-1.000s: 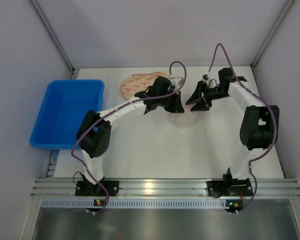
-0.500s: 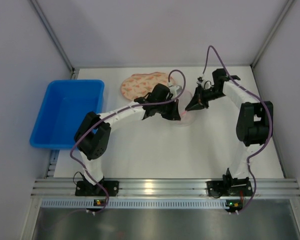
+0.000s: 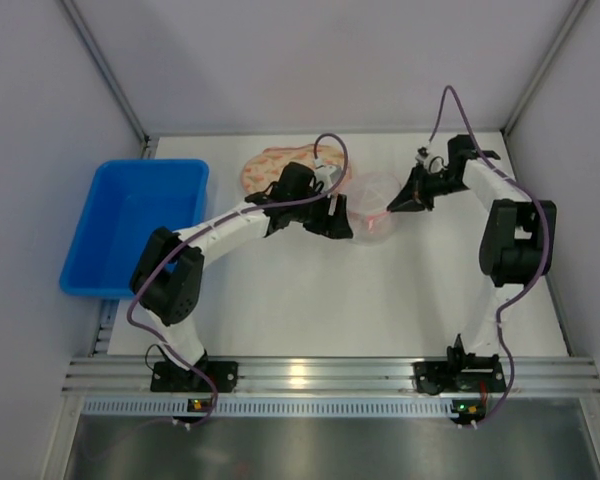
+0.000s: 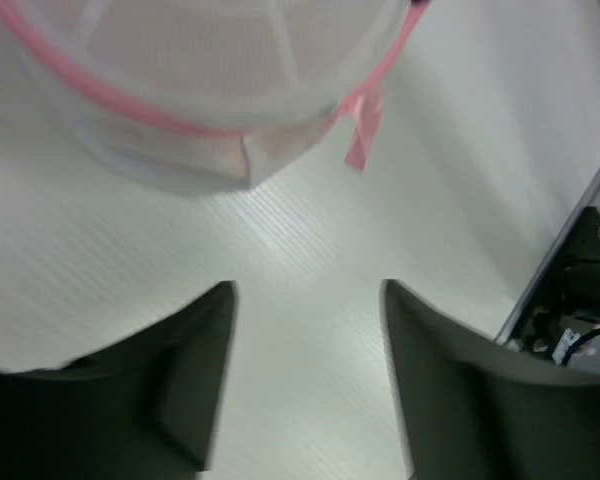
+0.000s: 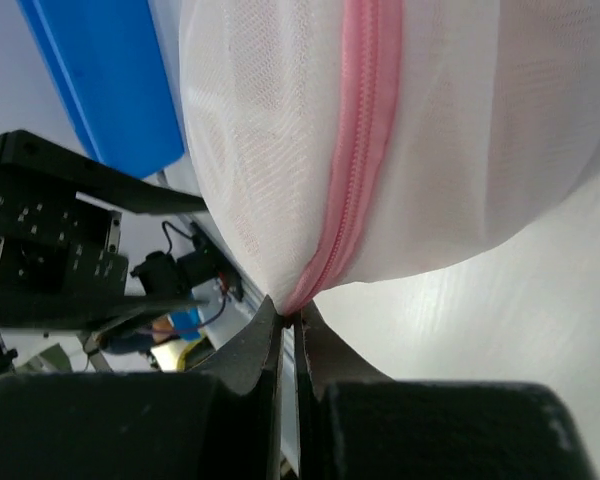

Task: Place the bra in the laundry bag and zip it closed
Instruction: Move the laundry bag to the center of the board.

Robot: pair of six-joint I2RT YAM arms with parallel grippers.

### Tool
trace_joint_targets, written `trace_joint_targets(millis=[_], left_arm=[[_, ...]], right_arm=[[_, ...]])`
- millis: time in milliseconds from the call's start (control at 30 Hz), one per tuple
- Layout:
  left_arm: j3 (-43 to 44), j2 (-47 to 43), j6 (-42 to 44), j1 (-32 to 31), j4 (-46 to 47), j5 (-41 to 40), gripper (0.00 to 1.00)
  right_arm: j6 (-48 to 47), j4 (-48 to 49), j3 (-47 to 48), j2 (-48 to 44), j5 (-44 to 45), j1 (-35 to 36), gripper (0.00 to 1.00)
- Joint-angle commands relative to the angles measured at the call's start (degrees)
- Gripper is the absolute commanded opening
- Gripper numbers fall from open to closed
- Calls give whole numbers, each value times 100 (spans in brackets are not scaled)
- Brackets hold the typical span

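The laundry bag (image 3: pixel 373 200) is a round white mesh pouch with a pink zipper, lying at mid table. My right gripper (image 3: pixel 393 203) is shut on its right edge. In the right wrist view the fingertips (image 5: pixel 292 308) pinch the mesh right at the end of the pink zipper (image 5: pixel 360 150). My left gripper (image 3: pixel 342 224) stands open just left of the bag, touching nothing. In the left wrist view the gripper (image 4: pixel 308 300) frames bare table, with the bag (image 4: pixel 200 90) and its pink tab (image 4: pixel 360 140) beyond. The peach patterned bra (image 3: pixel 265 168) lies behind my left arm, outside the bag.
A blue bin (image 3: pixel 135 225) stands at the left side of the table, also showing in the right wrist view as the blue bin (image 5: pixel 110 80). Grey walls close in the back and both sides.
My right gripper closed on the bag's zipper edge and drew it slightly right. My left gripper opened, let go of the bag and pulled back to the left.
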Motion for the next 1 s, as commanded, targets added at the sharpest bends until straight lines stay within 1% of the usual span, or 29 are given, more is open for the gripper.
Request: trace_joint_targets(millis=[0,33,67,133,167,233,300,367,467,533,600,633,700,767,800,833,900,933,967], left_arm=[[190,-417,322,89,-77,168,83],[190,-452,375,115,-86,186,96],[190,-531,375,211,-112,204,98],[181,-593,410,326,-156,256,98],[172,-628,436,457,-174,283,98],[155,-672,524,546,-200,257,98],[155,-690,533,660,-209,221,98],[155,-672,507,783,-227,213,98],[181,-585,428,967,-244,99,98],[295,-462,314,1134,-358,63,98],[426,-383,261,1257,-498,98,98],[566,-339,261,1371,-577,107,98],[638,-356,331,1486,-692,20,98],[638,-487,410,1644,-710,-68,98],[629,-522,497,1697,-727,-51,98],[638,-566,559,1802,-789,-8,98],[743,-672,778,1899,-1059,37,98],[804,-690,867,1969,-1175,54,98],[918,-725,937,2005,-1289,28,98]], right_arm=[[123,863,387,307,267,-500,0],[151,1003,527,387,328,-580,0],[212,1083,581,544,424,-668,0],[291,1424,634,659,478,-905,0],[500,1583,616,808,434,-1054,0],[608,1839,755,1002,390,-1117,0],[660,1988,932,1283,531,-1117,0],[1150,2435,1029,1555,426,-1143,0],[1626,2797,1284,1871,329,-1065,0],[1741,2999,1407,1969,311,-915,0],[1996,3271,1372,2040,241,-766,0],[2066,3342,1346,2031,249,-731,2],[2303,3570,1285,1979,293,-678,6],[2392,3606,1284,1856,302,-678,13],[2392,3589,1284,1803,320,-686,18],[2383,3571,1232,1715,311,-686,30],[2313,3519,1127,1373,311,-713,45],[2261,3475,969,1233,311,-730,56],[2130,3431,881,935,294,-748,60]])
